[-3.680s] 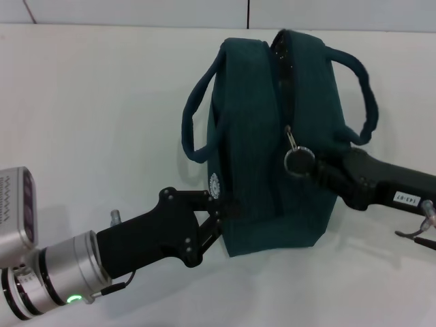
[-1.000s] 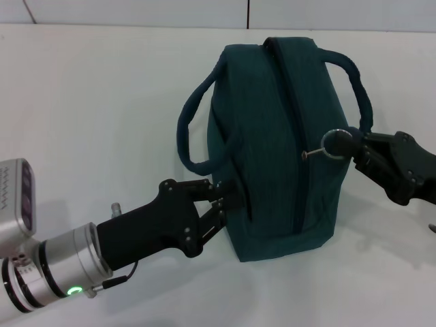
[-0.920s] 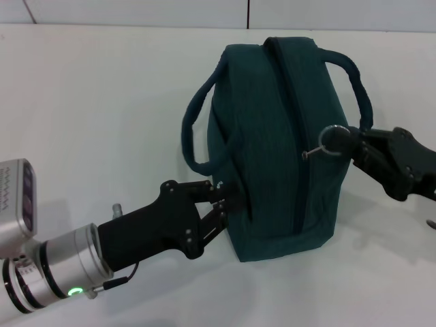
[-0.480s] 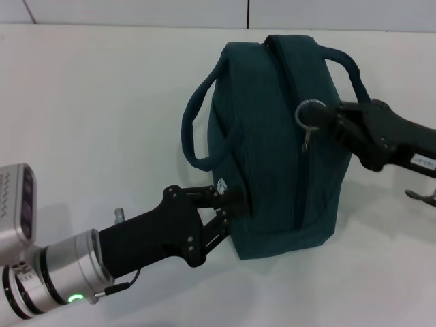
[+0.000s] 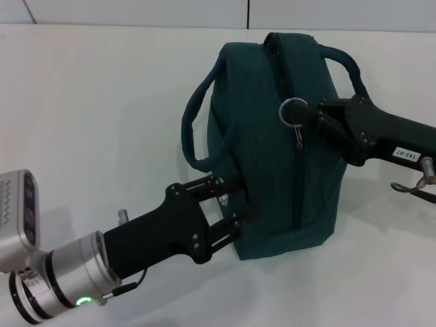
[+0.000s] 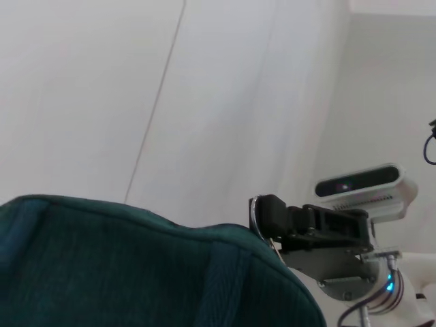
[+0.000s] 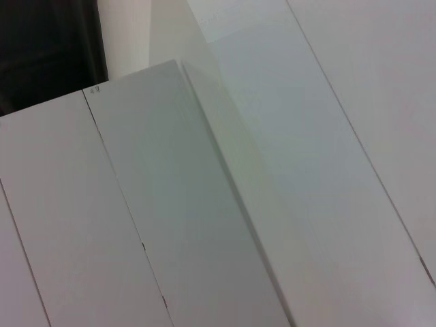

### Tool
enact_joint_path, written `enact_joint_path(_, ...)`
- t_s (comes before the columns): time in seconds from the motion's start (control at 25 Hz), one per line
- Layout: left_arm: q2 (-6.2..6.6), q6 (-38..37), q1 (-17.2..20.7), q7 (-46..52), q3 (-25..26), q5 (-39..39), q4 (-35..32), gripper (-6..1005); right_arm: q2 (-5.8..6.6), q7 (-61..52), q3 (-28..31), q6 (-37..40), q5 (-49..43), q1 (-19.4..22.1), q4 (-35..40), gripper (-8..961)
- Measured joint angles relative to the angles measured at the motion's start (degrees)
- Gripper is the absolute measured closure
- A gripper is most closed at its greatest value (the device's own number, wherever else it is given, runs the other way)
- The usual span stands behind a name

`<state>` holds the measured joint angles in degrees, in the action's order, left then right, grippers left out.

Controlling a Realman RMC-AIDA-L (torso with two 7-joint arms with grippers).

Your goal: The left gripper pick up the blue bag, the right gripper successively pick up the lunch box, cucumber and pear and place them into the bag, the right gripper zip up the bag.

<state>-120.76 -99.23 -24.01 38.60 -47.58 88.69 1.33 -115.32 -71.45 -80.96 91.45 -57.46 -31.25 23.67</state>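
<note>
The blue bag (image 5: 272, 163) stands on the white table, its zipper line running closed down the near face. My left gripper (image 5: 230, 200) is at the bag's lower left corner, fingers spread open on either side of the fabric edge. My right gripper (image 5: 319, 114), with the white label, reaches in from the right and is shut on the metal ring zipper pull (image 5: 293, 111) at the bag's upper front. The left wrist view shows the bag fabric (image 6: 136, 272) and the right gripper (image 6: 272, 216) beyond it. The lunch box, cucumber and pear are out of view.
The white table (image 5: 102, 102) spreads to the left of and behind the bag. The bag's two looped handles (image 5: 194, 129) stick out to the left and right. The right wrist view shows pale panels and a black area at the upper left.
The right gripper rose and moved left, lifting the ring pull up the bag's face. The left gripper's fingers, pinched on the bag's corner before, have spread apart.
</note>
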Motion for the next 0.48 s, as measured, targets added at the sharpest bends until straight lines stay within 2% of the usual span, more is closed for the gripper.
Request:
enact_joint_path(0.08,0.0,0.2,-0.4,-0.3,0.0,-0.7,0.8,626,0.01,0.0,0.0,0.0,0.0,0.1,0.0,936)
enact_joint_path(0.32,0.0,2.2,-4.1,-2.5,0.6,-1.2,7.0,529,0.01,0.1,0.0,0.3,0.0,0.5,0.0,936)
enact_joint_path(0.48,0.0,3.1,-4.6,-3.0,2.4,-1.2,8.6,531,0.01,0.3,-0.1,0.5,0.0,0.5,0.0,936)
